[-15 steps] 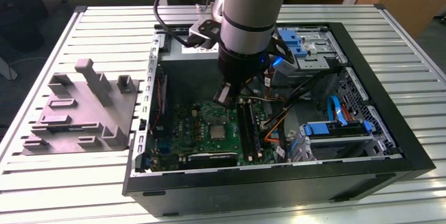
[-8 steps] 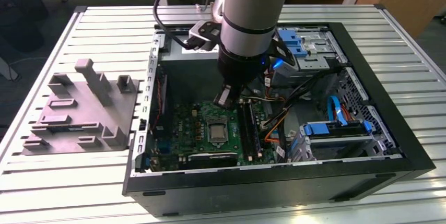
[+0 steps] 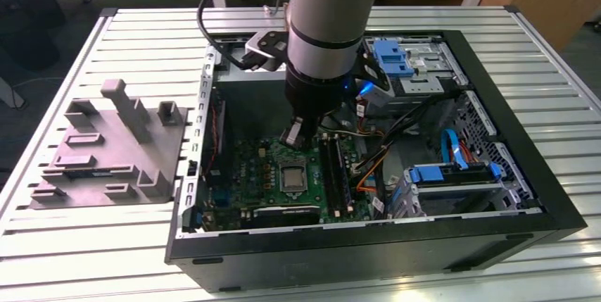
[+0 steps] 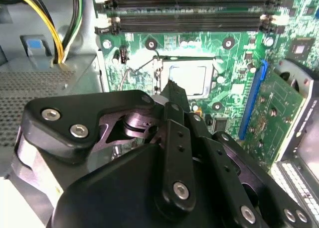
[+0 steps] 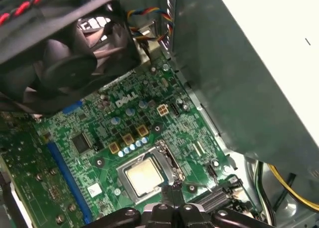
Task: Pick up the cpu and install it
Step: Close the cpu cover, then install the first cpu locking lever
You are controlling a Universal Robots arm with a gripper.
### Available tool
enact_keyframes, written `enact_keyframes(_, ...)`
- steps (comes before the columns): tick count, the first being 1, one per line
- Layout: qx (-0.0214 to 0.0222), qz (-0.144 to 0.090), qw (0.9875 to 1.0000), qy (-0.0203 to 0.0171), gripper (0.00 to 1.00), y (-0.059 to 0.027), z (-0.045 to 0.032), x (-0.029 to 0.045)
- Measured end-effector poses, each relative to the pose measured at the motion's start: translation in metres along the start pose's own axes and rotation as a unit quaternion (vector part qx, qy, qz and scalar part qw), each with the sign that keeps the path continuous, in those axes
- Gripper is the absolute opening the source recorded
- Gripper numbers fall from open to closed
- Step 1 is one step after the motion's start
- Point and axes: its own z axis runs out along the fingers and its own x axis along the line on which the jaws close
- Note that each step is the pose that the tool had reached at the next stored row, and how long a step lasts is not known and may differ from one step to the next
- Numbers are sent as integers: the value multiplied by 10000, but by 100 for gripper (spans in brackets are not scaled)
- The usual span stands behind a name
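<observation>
The cpu [image 5: 144, 175], a small flat square chip with a silvery-grey metal top, lies level inside the silver-framed rectangular socket [image 5: 167, 158] on the green motherboard [image 5: 149, 123], within the open black computer case [image 3: 526, 196] on the slatted aluminium worktop [image 3: 94, 246]; in the second wrist view the same chip [image 4: 192, 74] sits square in its frame. By its look it is light, rigid and smooth-topped, with a delicate contact face beneath, so it would be taken by two opposite edges and kept level, never pressed from above. The tool [image 5: 174, 190], a black two-fingered gripper, hangs above the far edge of the socket; its fingertips [image 4: 173, 91] appear drawn close together, almost meeting, and nothing is seen between them. It touches neither chip nor frame as far as can be judged. The grey moulded tray [image 3: 108, 154] lies well apart, outside the case on the exterior view's left.
</observation>
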Motion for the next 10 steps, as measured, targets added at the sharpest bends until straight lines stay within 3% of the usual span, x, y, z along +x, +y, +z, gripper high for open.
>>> enact_keyframes(10,0,-11,10000,1,11,0,0,1)
